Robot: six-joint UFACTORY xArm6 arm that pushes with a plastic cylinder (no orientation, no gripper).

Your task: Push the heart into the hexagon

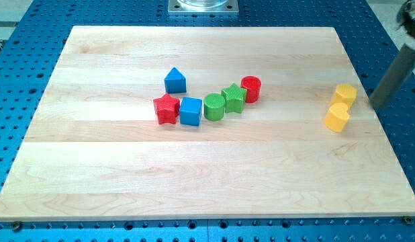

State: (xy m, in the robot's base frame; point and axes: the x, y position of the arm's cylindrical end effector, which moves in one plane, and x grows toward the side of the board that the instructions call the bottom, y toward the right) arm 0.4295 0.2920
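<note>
Two yellow blocks stand close together near the board's right edge. The upper one looks like the yellow hexagon [344,93]. The lower one looks like the yellow heart [337,117], and it touches or nearly touches the hexagon. My rod comes down from the view's top right. My tip [377,105] is a short way to the right of the hexagon, apart from both yellow blocks, close to the board's right edge.
A row of blocks lies mid-board: a red star [166,109], a blue cube [191,111], a green cylinder [214,106], a green star [233,98], a red cylinder [251,89]. A blue house-shaped block [174,81] sits above them. The wooden board [113,188] rests on a blue perforated table.
</note>
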